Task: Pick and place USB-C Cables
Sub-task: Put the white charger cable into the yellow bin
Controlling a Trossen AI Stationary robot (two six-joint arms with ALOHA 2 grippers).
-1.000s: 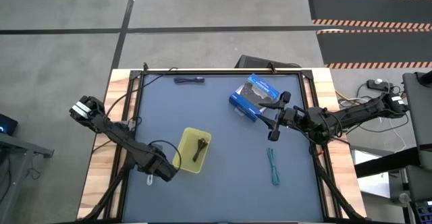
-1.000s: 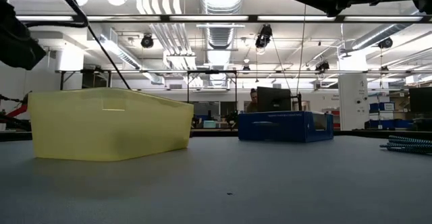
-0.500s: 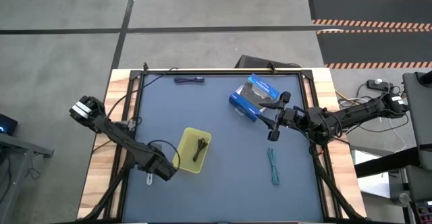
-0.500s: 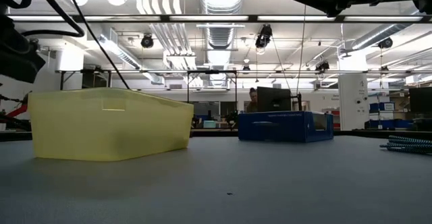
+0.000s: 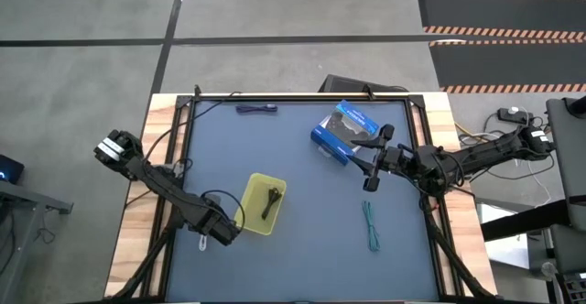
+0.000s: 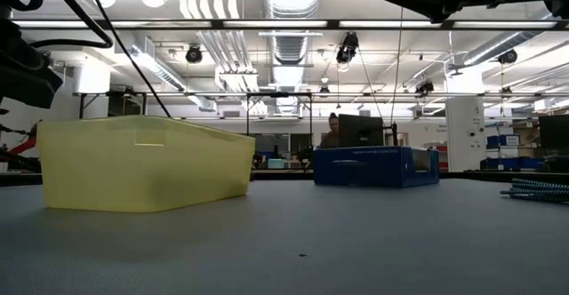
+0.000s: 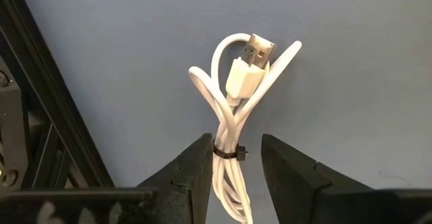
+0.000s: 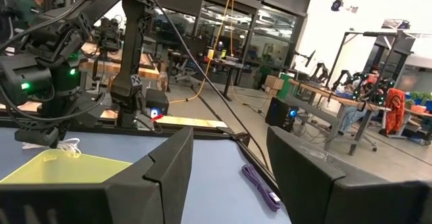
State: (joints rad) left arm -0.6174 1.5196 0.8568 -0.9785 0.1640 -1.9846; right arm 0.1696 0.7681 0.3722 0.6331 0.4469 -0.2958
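Your left pincer [image 7: 233,173] is part open over the white USB-C cable [image 7: 236,109], not yet gripping it, its fingers either side of the black tie band. The bundle's long axis runs straight out from between the 2 fingers, with the connector end and the loops pointing away from the wrist. In the high view the left pincer [image 5: 212,233] sits at the near-left of the counter [image 5: 302,249], just beside the yellow tray [image 5: 249,214]. The tray lies to the pincer's right and slightly farther from the counter's near edge, so the coming placement likely turns on a short carry in that direction.

The black cable [image 5: 272,200] already lies inside the tray, its length running across the tray floor. The teal-green cable [image 5: 370,223] lies on the counter near the right arm, long axis roughly front to back. The dark purple cable [image 5: 257,109] lies at the far edge, long axis left to right.

Your right pincer [image 5: 367,168] hangs part open and empty beside the blue retail box [image 5: 341,128]. It is the nearer arm for the teal-green cable.
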